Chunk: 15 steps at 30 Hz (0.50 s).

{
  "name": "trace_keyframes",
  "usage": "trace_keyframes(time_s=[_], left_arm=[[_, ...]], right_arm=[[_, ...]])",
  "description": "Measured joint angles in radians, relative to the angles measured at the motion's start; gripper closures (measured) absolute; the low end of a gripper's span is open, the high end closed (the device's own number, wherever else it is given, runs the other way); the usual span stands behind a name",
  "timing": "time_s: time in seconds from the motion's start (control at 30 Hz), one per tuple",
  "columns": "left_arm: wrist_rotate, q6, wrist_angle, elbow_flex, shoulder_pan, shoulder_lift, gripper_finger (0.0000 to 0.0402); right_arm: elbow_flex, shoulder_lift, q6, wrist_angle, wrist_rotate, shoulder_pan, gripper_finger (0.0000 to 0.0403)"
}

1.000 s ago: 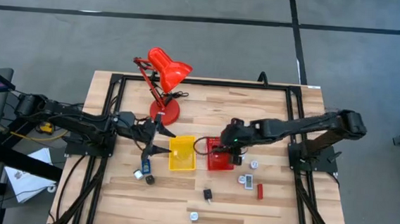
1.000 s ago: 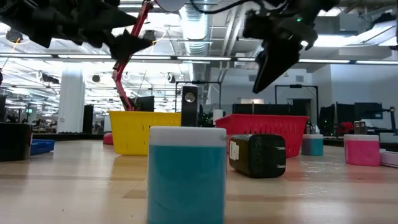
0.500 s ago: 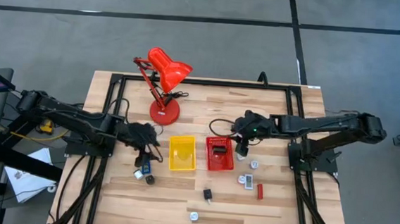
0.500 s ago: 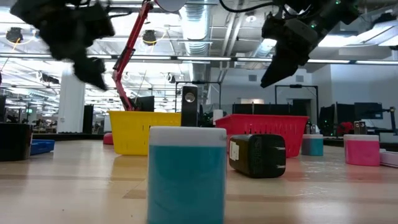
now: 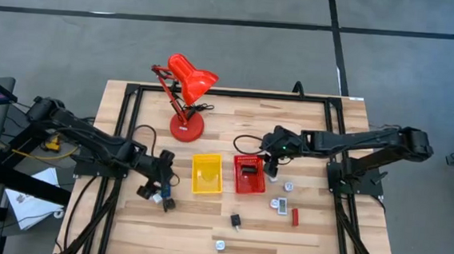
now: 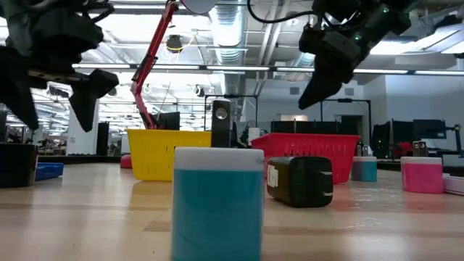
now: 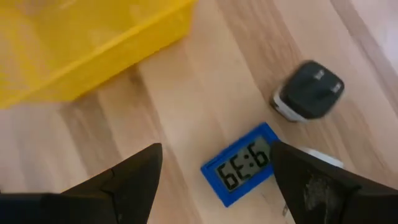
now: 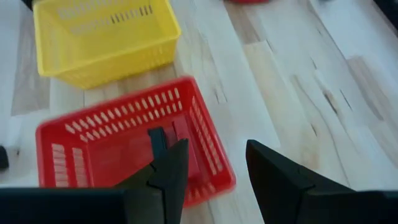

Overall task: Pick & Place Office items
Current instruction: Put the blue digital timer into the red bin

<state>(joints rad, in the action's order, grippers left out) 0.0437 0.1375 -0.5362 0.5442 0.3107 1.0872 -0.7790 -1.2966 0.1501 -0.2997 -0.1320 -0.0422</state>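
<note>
The small office items lie scattered on the table's near half. My left gripper [image 5: 159, 188] hangs open just above a blue digital clock [image 7: 241, 165], which lies flat on the wood, one finger on either side without touching it. A black roundish piece [image 7: 309, 98] rests beside the clock. My right gripper [image 8: 216, 144] is open above the table at the right edge of the red tray [image 5: 248, 175]. A black piece [image 8: 157, 142] lies inside that tray. A red rectangle [image 5: 294, 217], a white one [image 5: 283, 205] and silvery bits [image 5: 288, 186] lie to the tray's near right.
The yellow tray [image 5: 207, 174] stands left of the red one. A big red desk lamp [image 5: 185, 100] stands on the far side. A black piece [image 5: 236, 220] and a white one [image 5: 220, 244] lie near the front edge. Bare wood shows at the far right.
My left gripper has swung from beside the yellow tray toward the table's near left and come down over the blue clock. My right gripper has barely moved at the red tray's right edge, and a black piece now shows in that tray.
</note>
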Motion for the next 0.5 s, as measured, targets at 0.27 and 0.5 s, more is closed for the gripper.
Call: trace_keyframes(time_s=[0.27, 0.5], left_arm=[[-0.097, 0.094, -0.021, -0.001, -0.004, 0.081, 0.011], [-0.052, 0.248, -0.047, -0.001, -0.034, 0.142, 0.011]], right_arm=[[0.001, -0.024, 0.0, 0.024, 0.0, 0.0, 0.0249], [0.0, -0.033, 0.013, 0.057, 0.004, 0.001, 0.0249]])
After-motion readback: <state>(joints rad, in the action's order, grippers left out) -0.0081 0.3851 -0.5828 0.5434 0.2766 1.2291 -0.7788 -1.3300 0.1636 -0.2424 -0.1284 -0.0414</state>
